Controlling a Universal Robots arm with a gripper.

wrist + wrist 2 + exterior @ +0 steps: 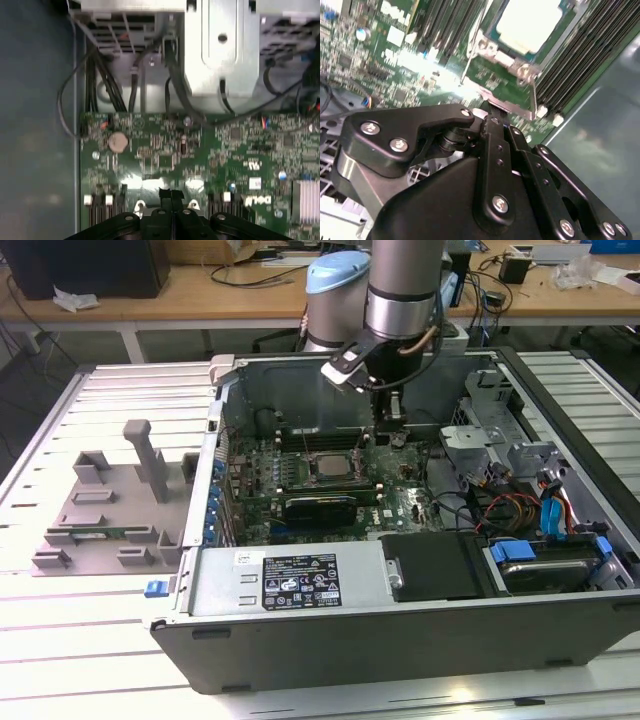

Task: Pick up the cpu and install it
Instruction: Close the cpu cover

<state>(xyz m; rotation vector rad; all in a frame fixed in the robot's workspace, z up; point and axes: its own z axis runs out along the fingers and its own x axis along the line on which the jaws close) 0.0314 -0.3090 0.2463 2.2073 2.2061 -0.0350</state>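
Observation:
The cpu [328, 467], a small square chip with a silvery top, lies flat in the motherboard socket inside the open computer case [400, 640]. In the second wrist view the cpu [527, 22] shows bright inside the socket's metal frame. My gripper [391, 436] hangs low over the green motherboard [400, 502], just to the exterior view's right of the socket. Both wrist views show its black fingers [492, 125] pressed together with nothing between them, and the tips [170, 196] sit close above the board.
A grey plastic tray [110, 525] with upright pegs lies on the slatted table at the exterior view's left of the case. Inside the case are a power supply [290, 582], a metal drive cage [485, 445], and bundles of cables [510, 510]. Memory slots flank the socket.

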